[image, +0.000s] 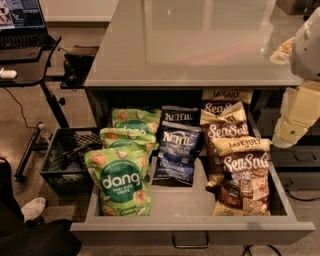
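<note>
An open grey drawer (192, 231) sits pulled out from under a grey counter (195, 45). Green Dang chip bags (120, 182) stand in a row on its left. Blue Kettle bags (176, 150) fill the middle, and brown Late July Sea Salt bags (244, 172) stand on the right. My gripper (286, 135) hangs on the cream arm at the right edge, just outside the drawer's right wall and above it. It is nearest to the Sea Salt bags and touches nothing that I can see.
A black desk with a laptop (20, 20) stands at the far left. A black crate (67, 157) sits on the floor beside the drawer. A person's shoe (30, 207) shows at the lower left. A finger of my gripper shows over the counter's right edge.
</note>
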